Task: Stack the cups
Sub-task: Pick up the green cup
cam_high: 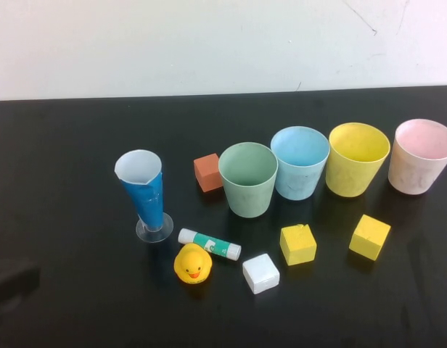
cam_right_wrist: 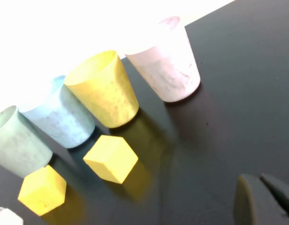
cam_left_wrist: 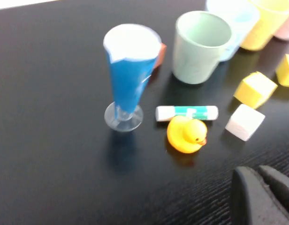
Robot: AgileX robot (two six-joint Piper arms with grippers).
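Four cups stood upright and separate in a row across the middle of the black desk (cam_high: 64, 145), running toward its right edge: the green cup (cam_high: 248, 179), the blue cup (cam_high: 300, 162), the yellow cup (cam_high: 356, 159) and the pink cup (cam_high: 421, 156), each just beside the next, none nested yet. Nearer the front edge lay two yellow blocks (cam_high: 298, 243), a white block (cam_high: 260, 273), a rubber duck (cam_high: 192, 263) and a glue stick (cam_high: 210, 243); a tall blue cone cup (cam_high: 144, 194) and an orange block (cam_high: 207, 172) stood left of the row.

Only the left hand's finger ends showed, faintly, at the left edge of the high view. The left hand (cam_left_wrist: 264, 194) appeared as dark finger ends at the edge of its wrist view, hanging over the desk short of the duck; whether it was wide or narrow I could not tell. The right hand (cam_right_wrist: 266, 199) hung likewise over bare desk near the pink cup, and its opening could not be judged either.

The cups looked light, stiff and thin-walled, with a matte finish that should grip well. Being tapered and empty, they would probably tip easily, so pinching one wall at the rim seemed the safest hold.
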